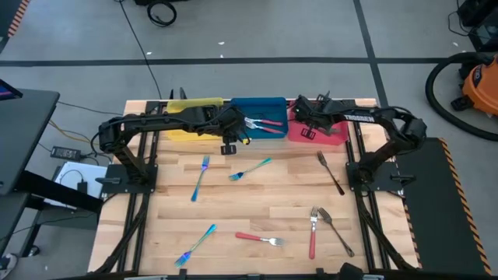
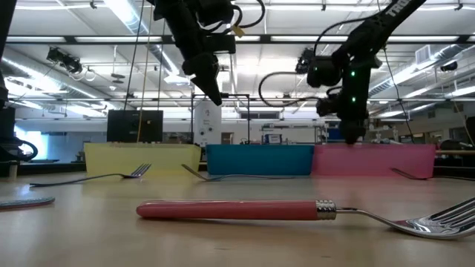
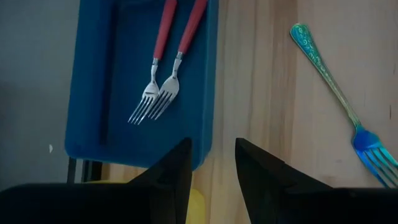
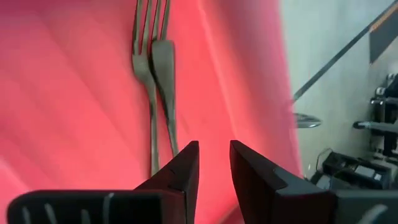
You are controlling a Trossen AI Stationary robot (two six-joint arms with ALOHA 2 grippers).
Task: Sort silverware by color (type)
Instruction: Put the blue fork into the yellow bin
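Observation:
Two red-handled forks [image 3: 163, 74] lie in the blue tray [image 1: 261, 109]. My left gripper [image 3: 212, 144] hangs open above that tray's near left corner [image 1: 237, 134], nothing between its fingers. Two dark forks [image 4: 155, 81] lie side by side in the red tray [image 1: 320, 134]. My right gripper [image 4: 214, 146] hangs open just above their handle ends [image 1: 305, 124], holding nothing. On the table lie three teal forks [image 1: 201, 177] [image 1: 249, 169] [image 1: 194, 245], two red-handled forks [image 1: 261, 239] [image 1: 313, 233] and two dark pieces [image 1: 330, 173] [image 1: 336, 232].
A yellow tray [image 1: 191, 117] stands left of the blue one; all three trays line the table's far edge. In the low view a red-handled fork [image 2: 237, 211] lies close to the near edge. Bare wood lies between the scattered pieces at mid-table.

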